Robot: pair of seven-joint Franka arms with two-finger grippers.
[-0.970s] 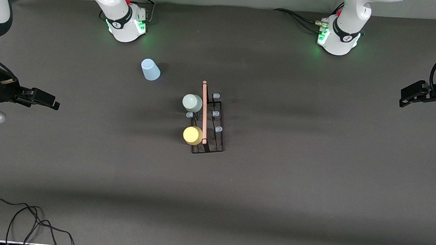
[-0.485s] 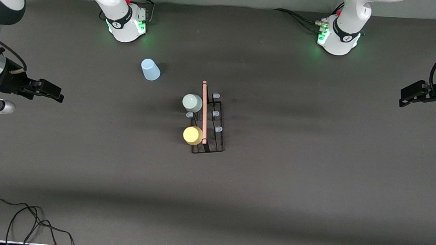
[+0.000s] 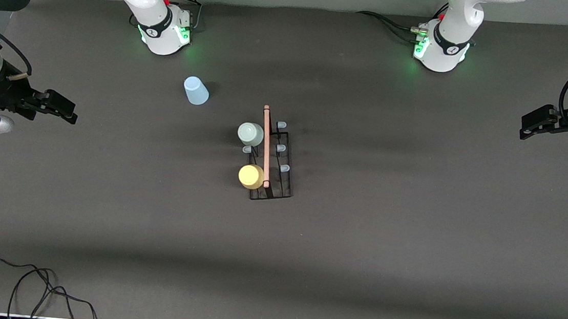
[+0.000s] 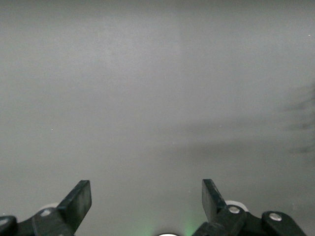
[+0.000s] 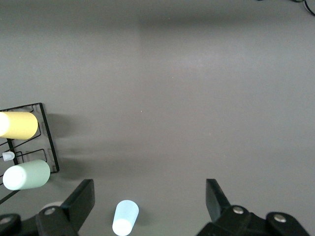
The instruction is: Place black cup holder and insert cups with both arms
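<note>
table (image 3: pixel 411 232): dark grey | on it: black cup holder (image 3: pixel 278 179), light blue cup (image 3: pixel 196 91), black cable (image 3: pixel 21 285)

Front cam overhead; wrist cams downward.

**Pastel cups, black rack, grey table**

I see a plain dark grey table (image 3: pixel 411 232). The black cup holder (image 3: pixel 278 172) carries a light wooden rod (image 3: pixel 266 145) and pale translucent tips. One cup is pale green (image 3: pixel 250 134), one yellow (image 3: pixel 250 176), one light blue (image 3: pixel 196 90). Both white arms have green-lit bases (image 3: pixel 166 31).
</note>
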